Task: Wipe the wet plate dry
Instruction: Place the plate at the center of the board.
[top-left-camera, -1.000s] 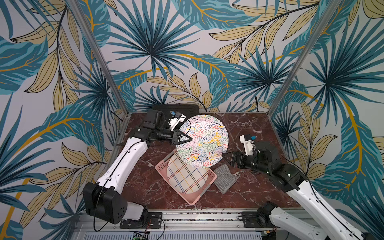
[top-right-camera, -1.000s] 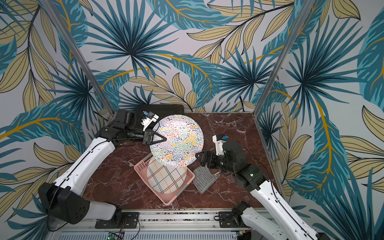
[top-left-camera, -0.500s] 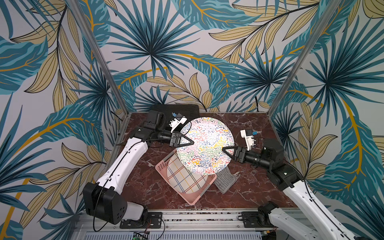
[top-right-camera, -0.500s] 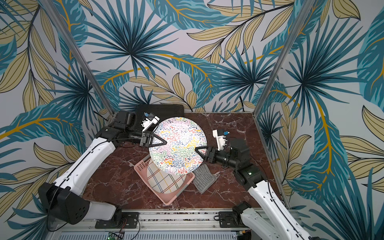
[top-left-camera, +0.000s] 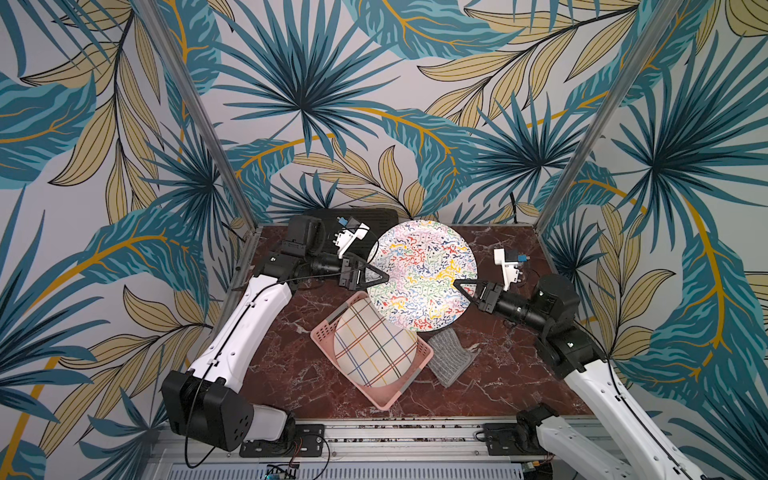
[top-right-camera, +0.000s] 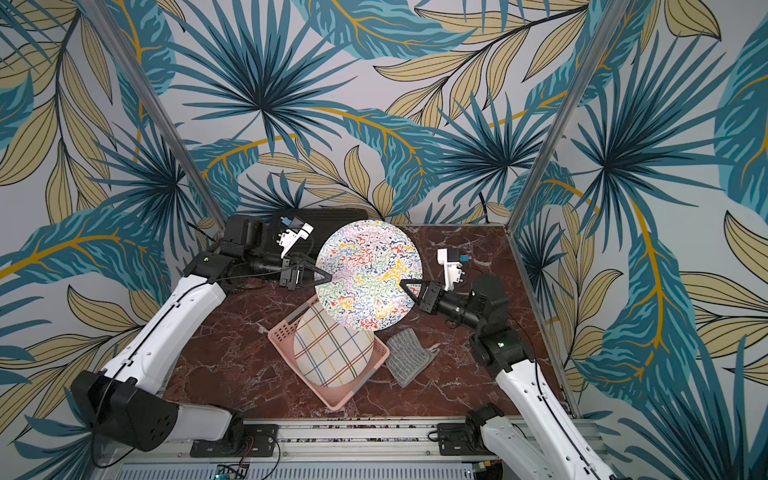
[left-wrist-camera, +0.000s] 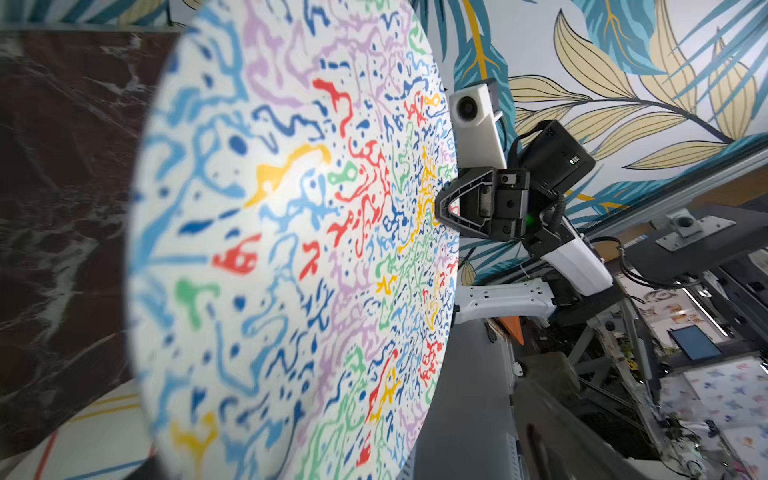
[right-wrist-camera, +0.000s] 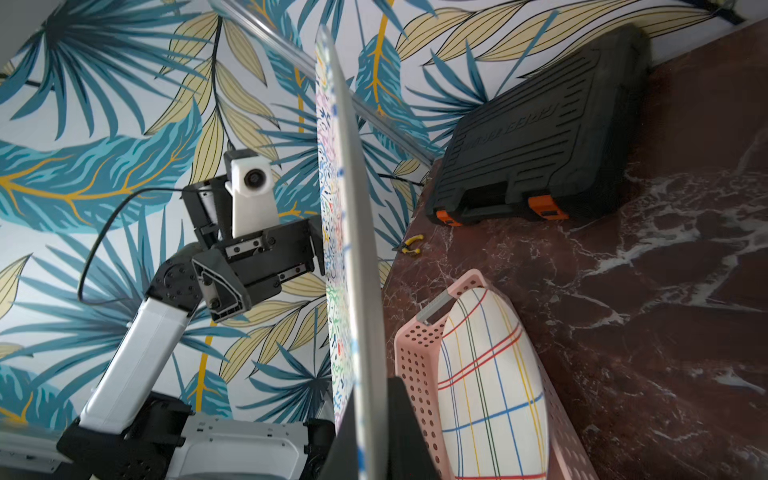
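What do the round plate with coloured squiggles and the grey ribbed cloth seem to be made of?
Round plate with coloured squiggles: perhaps ceramic or melamine; thin rigid rim, soft sheen.
Grey ribbed cloth: probably knitted or microfibre textile; ridged, rumpled.

Table (top-left-camera: 291, 374): dark red marble top with white veining. Directly on it:
- black tool case (top-left-camera: 374, 216), flat at 11 o'clock against the back wall, orange latches
- small yellow-handled pliers (right-wrist-camera: 409, 245) near the case's latch side, by the table edge
- pink perforated basket (top-left-camera: 322, 332) just off centre toward 6 o'clock, set askew
- grey ribbed cloth (top-left-camera: 451, 357) just beside the basket at its 3 o'clock, contact unclear
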